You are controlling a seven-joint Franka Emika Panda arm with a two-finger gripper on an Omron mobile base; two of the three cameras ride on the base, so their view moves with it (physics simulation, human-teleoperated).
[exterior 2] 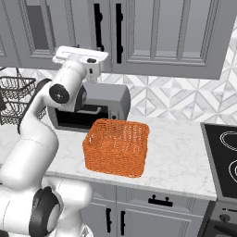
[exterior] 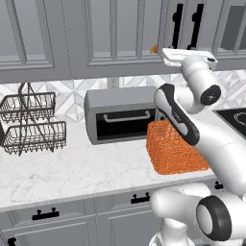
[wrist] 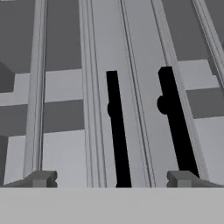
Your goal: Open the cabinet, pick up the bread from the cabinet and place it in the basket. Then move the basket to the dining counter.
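Cabinet (exterior 2: 152,32): grey upper wall unit, glass-paned doors shut, two long black vertical bar handles (wrist: 117,131) side by side at the meeting edges. Pincer (wrist: 111,178): raised to cabinet height just before the doors, fingers (wrist: 41,178) spread wide, nothing between them; in the hand view only the left handle lies between the two tips. Bread (exterior: 154,49): a small golden-brown patch at the lower edge of the cabinet in the left base view, mostly hidden behind the door frame. Basket (exterior 2: 116,146): square, orange, woven mesh, standing on the marble bench (exterior 2: 176,157) in front of the grey toaster oven (exterior: 120,115), just beside it. Wire rack (exterior: 31,125): dark, two tiers, at the bench's left end. Cooktop (exterior 2: 222,152): black, at the right end.
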